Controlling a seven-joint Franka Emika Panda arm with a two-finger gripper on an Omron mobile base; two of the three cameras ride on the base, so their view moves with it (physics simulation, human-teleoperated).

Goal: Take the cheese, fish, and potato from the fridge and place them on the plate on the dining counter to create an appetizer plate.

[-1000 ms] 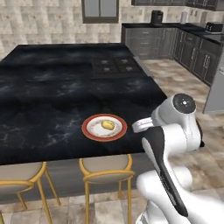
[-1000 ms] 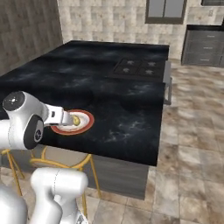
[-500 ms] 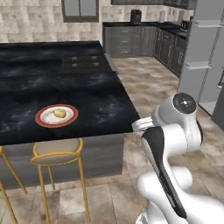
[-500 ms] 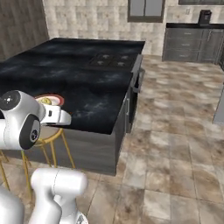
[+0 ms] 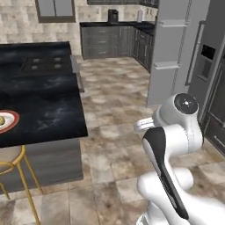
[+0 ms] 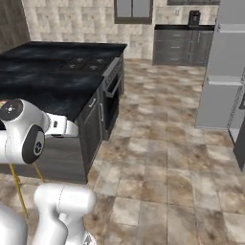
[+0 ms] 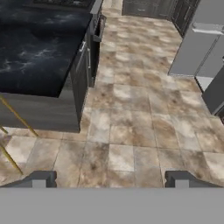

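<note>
Base swings away from the counter toward the fridge [image 5: 176,48]

Plate [image 5: 6,121] with potato [image 5: 1,120] now appears far left in view; gripper [image 7: 111,178] wide, empty, ready for another fetch.

dining counter [image 5: 44,105]: black marble top, left half of left base view
plate [image 5: 9,121]: red-rimmed, at far left frame edge on counter
potato [image 5: 1,120]: seated on plate

Beige-brown tiled floor [image 6: 162,158]; dark grey cupboards [image 5: 107,40]; stone-tile wall [image 6: 72,21].
</note>
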